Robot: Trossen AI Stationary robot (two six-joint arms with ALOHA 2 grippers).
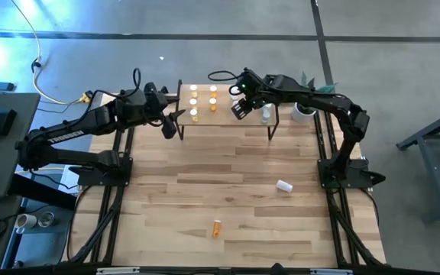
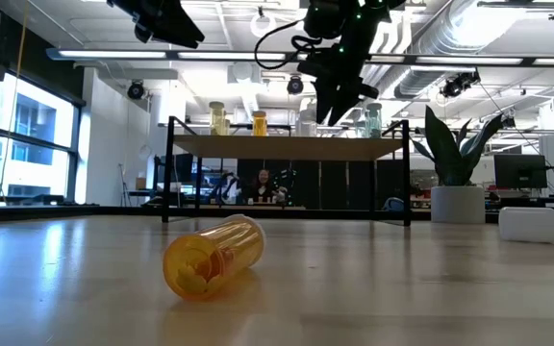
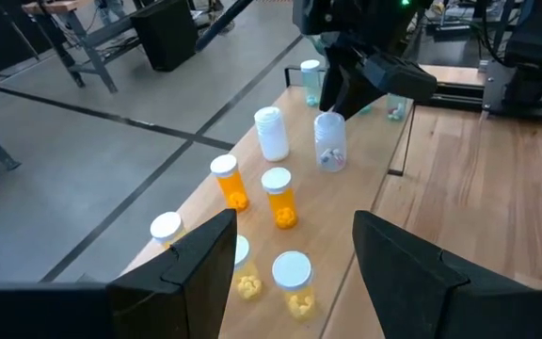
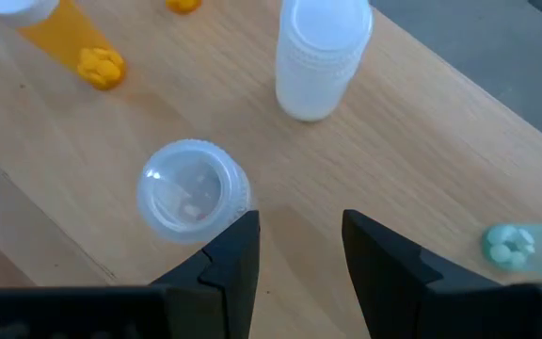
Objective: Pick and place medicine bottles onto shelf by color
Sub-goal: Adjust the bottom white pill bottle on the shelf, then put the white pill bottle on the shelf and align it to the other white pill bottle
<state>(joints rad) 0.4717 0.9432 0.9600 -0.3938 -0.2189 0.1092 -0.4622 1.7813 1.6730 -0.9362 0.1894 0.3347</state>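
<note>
Right gripper (image 1: 239, 109) hangs over the low light-wood shelf on thin black legs (image 1: 243, 122), its two dark fingers (image 4: 233, 254) parted with nothing between them; a clear uncapped pill bottle (image 4: 191, 193) stands just beside them, not touching. From that bottle, an opaque white capped bottle (image 4: 316, 58) stands near, toward the shelf's 12 o'clock edge in the high view. Left gripper (image 1: 168, 127) waits at the shelf's 9 o'clock end, fingers (image 3: 196, 264) apart and empty. Small yellow and orange white-capped bottles (image 1: 202, 101) stand grouped on the shelf's 9 o'clock half, clear greenish ones (image 1: 266, 114) toward 3 o'clock. On the large wooden tabletop (image 1: 166, 198), an orange bottle (image 1: 217, 228) lies on its side at 6 o'clock, and a white bottle (image 1: 284, 186) lies toward 4 o'clock.
</note>
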